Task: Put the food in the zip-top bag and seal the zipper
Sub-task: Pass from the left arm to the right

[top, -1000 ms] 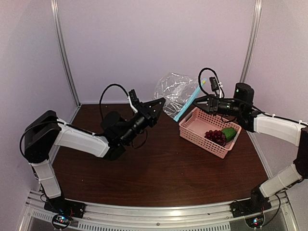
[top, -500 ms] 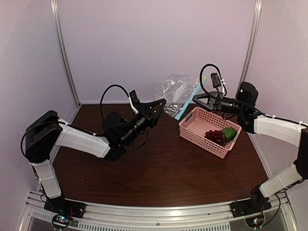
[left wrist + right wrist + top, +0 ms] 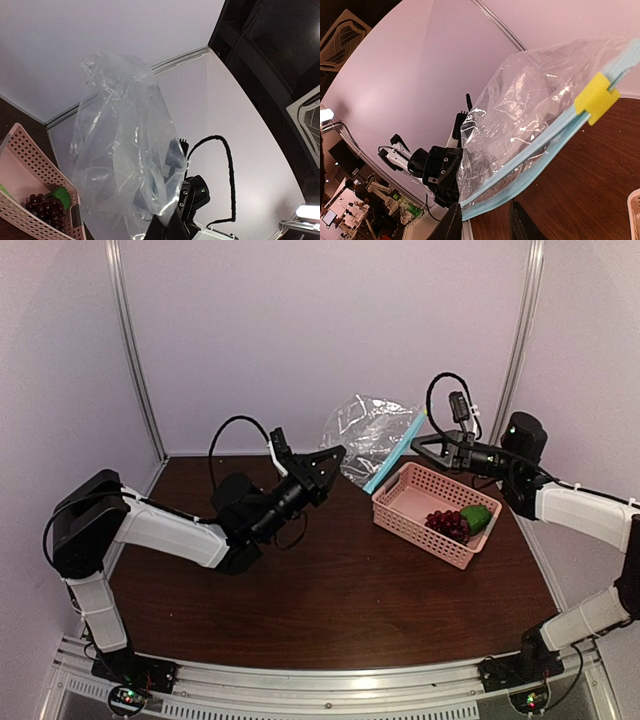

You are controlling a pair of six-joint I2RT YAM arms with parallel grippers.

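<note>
We see the grapes (image 3: 447,523) and green vegetable (image 3: 477,517) in the pink basket (image 3: 412,502), at 5 o'clock from the zip-top bag (image 3: 365,430). Our left gripper (image 3: 339,452) is pinching the bag's 9 o'clock edge. The right gripper (image 3: 416,443), jaws spread, sits just beside the zipper (image 3: 392,455) at 3 o'clock.

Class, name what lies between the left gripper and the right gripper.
The clear zip-top bag, pinched by the left gripper, its teal zipper edge toward the right gripper; shown in the top view.

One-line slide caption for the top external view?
Left gripper holds the zip-top bag up near the pink basket containing grapes and a green vegetable.
</note>
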